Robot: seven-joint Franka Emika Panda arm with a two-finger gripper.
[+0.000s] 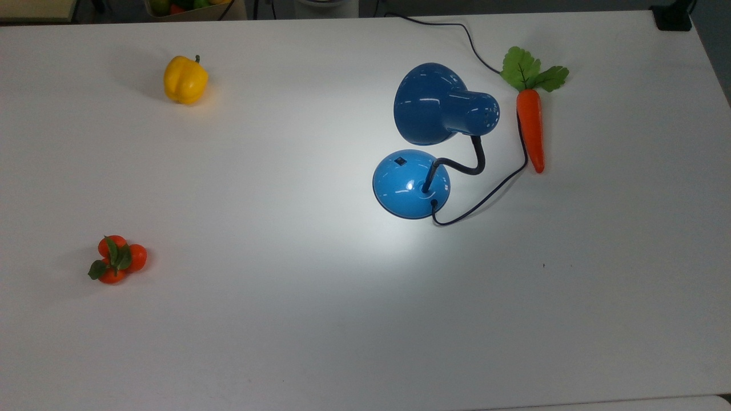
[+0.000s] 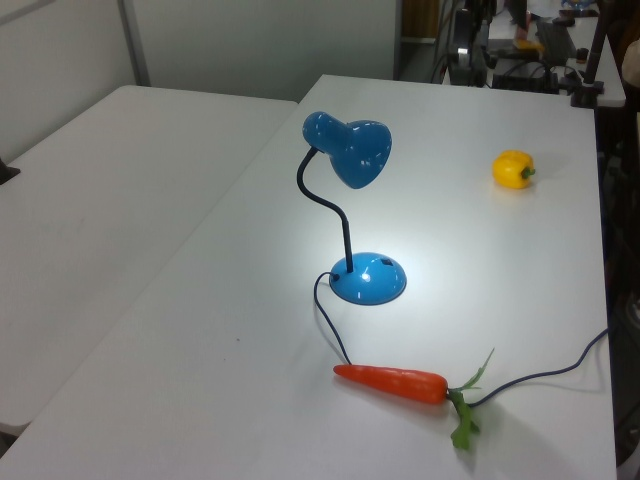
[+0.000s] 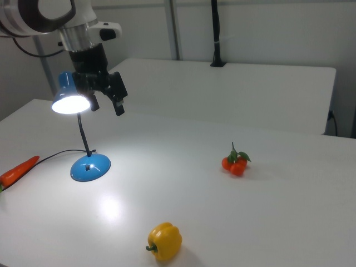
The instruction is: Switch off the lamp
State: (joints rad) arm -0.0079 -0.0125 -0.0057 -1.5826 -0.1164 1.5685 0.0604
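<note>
I see one lamp (image 1: 425,142), glossy blue, right of centre in the top view, shade lit and throwing a bright pool on the white table (image 1: 285,342); its black neck curves up from a domed base, cord trailing off. My gripper (image 3: 107,103) hangs at upper left of the right view, fingers spread wide, holding nothing. One carrot (image 1: 530,123), one pepper (image 1: 184,79), one cluster of small tomatoes (image 1: 117,260).
</note>
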